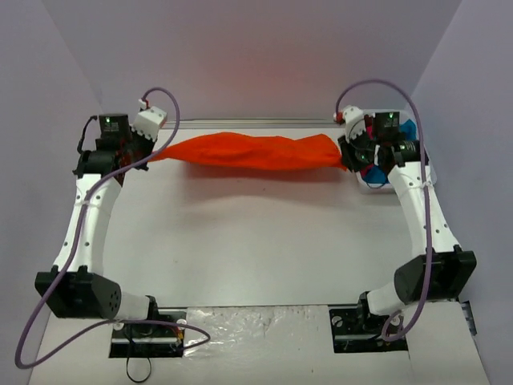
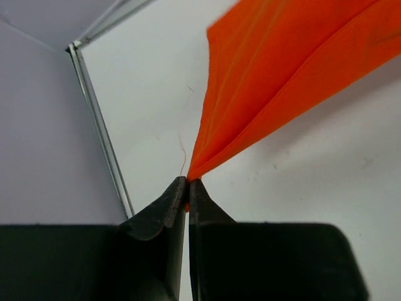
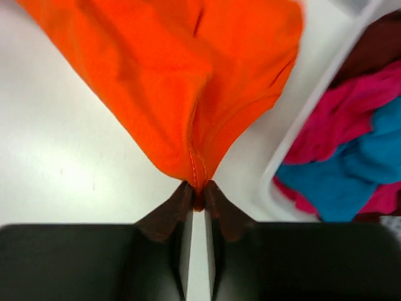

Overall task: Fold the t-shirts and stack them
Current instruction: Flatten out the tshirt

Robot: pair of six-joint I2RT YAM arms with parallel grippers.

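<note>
A bright orange t-shirt (image 1: 252, 151) hangs stretched between my two grippers, above the far part of the table. My left gripper (image 1: 152, 157) is shut on its left end; in the left wrist view the cloth (image 2: 282, 69) fans out from the pinched fingertips (image 2: 187, 183). My right gripper (image 1: 346, 160) is shut on a hemmed edge of the right end (image 3: 188, 81), with the jaws (image 3: 198, 188) clamped on the seam. More t-shirts, magenta-pink (image 3: 341, 116), teal-blue (image 3: 360, 169) and dark red (image 3: 376, 47), lie in the basket.
A white plastic basket (image 3: 294, 150) stands at the far right of the table, partly behind my right arm (image 1: 417, 200). A metal rail (image 2: 103, 138) runs along the table's far edge, against the grey back wall.
</note>
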